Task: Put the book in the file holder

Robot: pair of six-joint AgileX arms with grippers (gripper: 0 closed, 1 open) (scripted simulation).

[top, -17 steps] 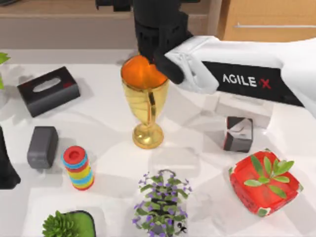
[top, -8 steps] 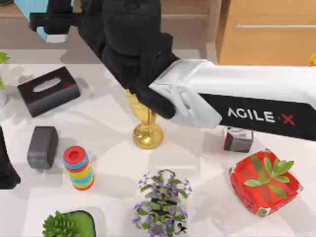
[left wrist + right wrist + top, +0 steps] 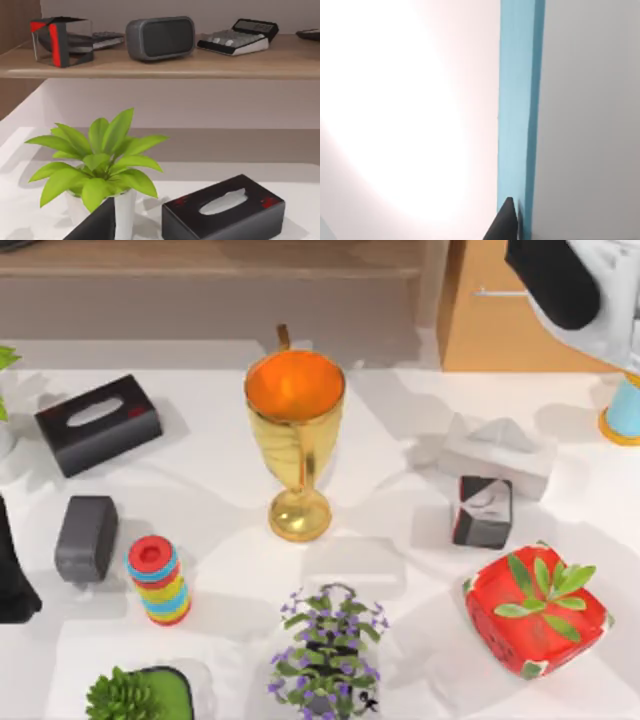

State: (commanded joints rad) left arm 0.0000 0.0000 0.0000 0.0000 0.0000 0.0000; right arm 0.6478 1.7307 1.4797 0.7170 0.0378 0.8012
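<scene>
In the right wrist view the book is a tall light blue strip with a darker blue edge, very close to the camera. My right gripper is shut on it, and one black fingertip lies against its lower end. In the top view my right arm hangs over the table's far right corner. The file holder is partly in view. My left arm is parked at the table's left edge.
A gold cup stands mid-table. On the left are a black tissue box, a grey speaker and a ringed toy. On the right are a grey tissue box, a black cube and a red planter. Potted plants line the front.
My right arm has swung from over the gold cup and the back left to the far right corner, carrying the light blue book. The cup and grey tissue box are uncovered.
</scene>
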